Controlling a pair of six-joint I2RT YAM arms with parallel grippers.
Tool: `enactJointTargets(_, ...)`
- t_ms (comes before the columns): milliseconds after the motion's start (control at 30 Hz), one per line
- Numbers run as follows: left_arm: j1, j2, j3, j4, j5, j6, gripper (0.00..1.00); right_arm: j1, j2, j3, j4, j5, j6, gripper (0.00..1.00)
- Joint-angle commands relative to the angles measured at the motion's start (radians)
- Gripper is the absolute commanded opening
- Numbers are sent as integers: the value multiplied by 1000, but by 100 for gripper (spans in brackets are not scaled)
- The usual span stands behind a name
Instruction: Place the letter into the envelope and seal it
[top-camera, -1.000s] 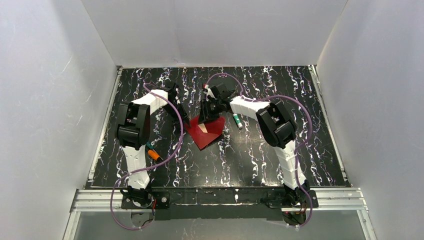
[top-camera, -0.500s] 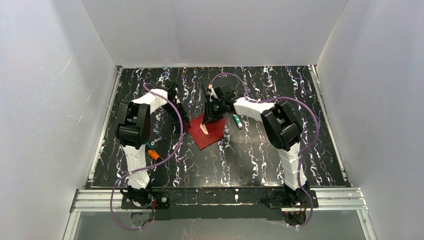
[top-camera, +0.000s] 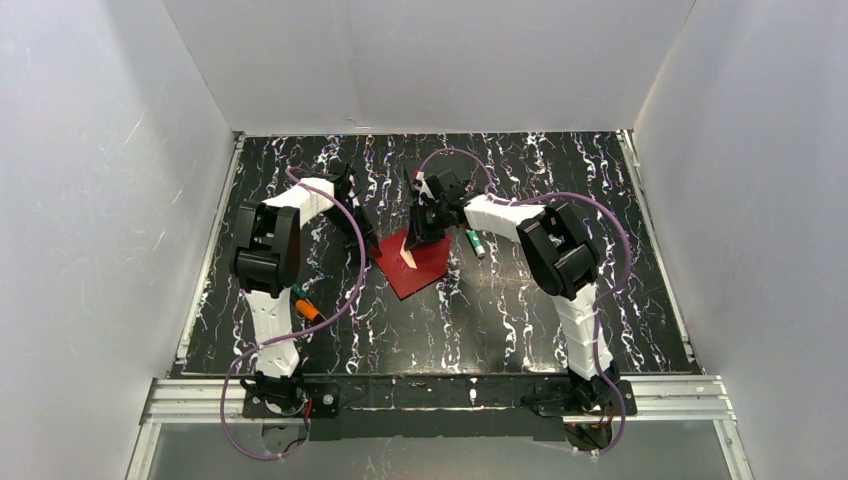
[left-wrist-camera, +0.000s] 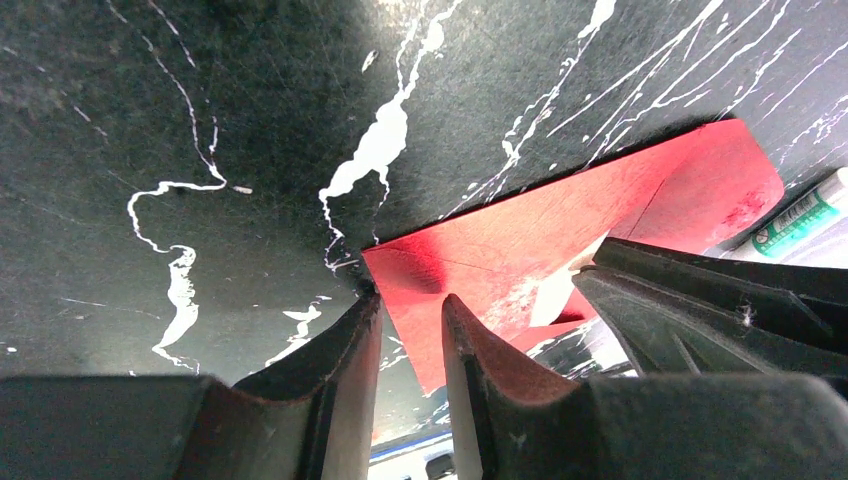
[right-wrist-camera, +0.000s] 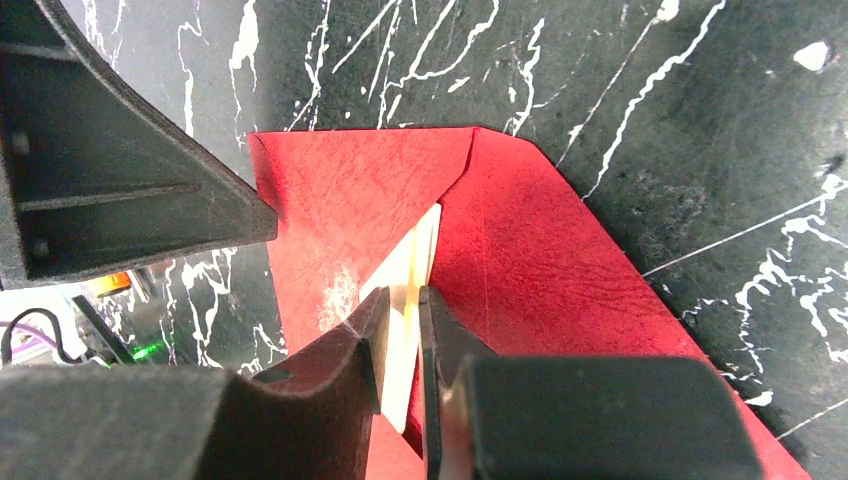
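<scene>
Between the nearly closed fingers of the right pincer (right-wrist-camera: 403, 300) sits the letter (right-wrist-camera: 415, 255), mostly inside the envelope (right-wrist-camera: 560, 260); whether it is gripped I cannot tell. The left pincer (left-wrist-camera: 410, 305), slightly open, straddles the envelope's corner. 2 steps seem left: pushing it home and sealing.

Tbl (top-camera: 500, 320) (marbled): envelope (top-camera: 412, 265), glue stick (top-camera: 474, 243), marker (top-camera: 310, 310).

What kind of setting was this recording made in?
Most likely a lab data-collection booth, not a home or office: plain white panel walls enclose a black marbled tabletop, and a left arm and right arm are bolted to an aluminium rail at its near edge.
</scene>
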Motion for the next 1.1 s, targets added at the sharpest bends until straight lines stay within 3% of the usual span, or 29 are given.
enactJointTargets(0, 6, 45, 4, 46, -51, 21, 27, -2, 12, 37, -14, 24, -3, 29)
enactJointTargets(100, 6, 48, 4, 45, -47, 19, 27, -2, 18, 38, -12, 12, -3, 30)
enactJointTargets(267, 6, 54, 7, 54, -27, 8, 27, 0, 29, 29, 14, -49, 3, 14)
enactJointTargets(467, 6, 61, -1, 84, 17, -25, 26, 4, 38, 12, 69, -113, 26, 11)
enactJointTargets(833, 6, 55, -9, 118, 48, -39, 28, 4, 56, 32, 72, -128, 30, 14)
enactJointTargets(1067, 13, 48, 61, 64, 11, -7, 33, -21, -31, 23, 28, -63, 28, 27)
